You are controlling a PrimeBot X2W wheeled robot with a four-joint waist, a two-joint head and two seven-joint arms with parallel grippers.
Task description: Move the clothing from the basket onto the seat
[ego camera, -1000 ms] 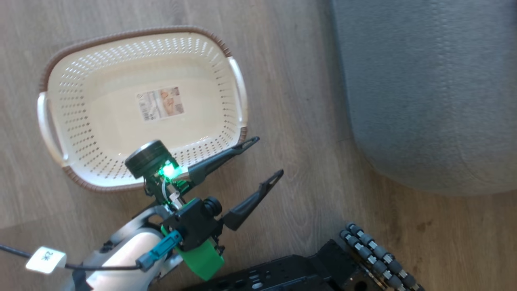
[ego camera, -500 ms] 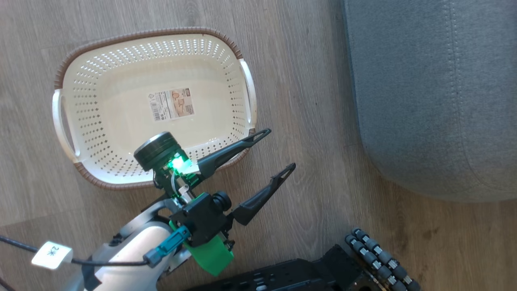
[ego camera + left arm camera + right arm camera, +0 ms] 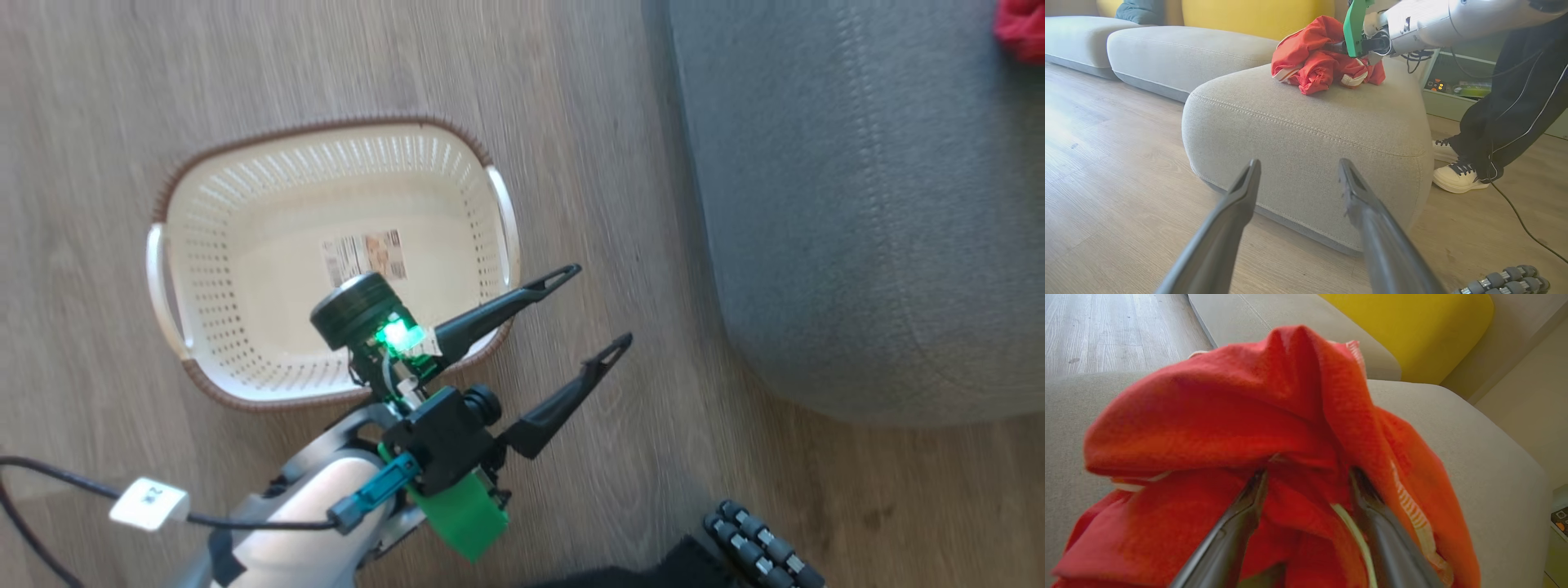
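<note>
Reaching into a heap of red, my right tool (image 3: 1308, 473) stands with fingers spread, their tips buried in the clothing (image 3: 1323, 61), which lies bunched on top of the seat (image 3: 1306, 130), toward its far edge. On the floor (image 3: 122, 82) beside the seat, the basket (image 3: 245, 175) holds nothing but its label (image 3: 365, 253). My left tool (image 3: 598, 303) hangs unclenched and unladen just off the basket's near corner. By my reckoning the move is all but done: only drawing the right tool clear is left.
</note>
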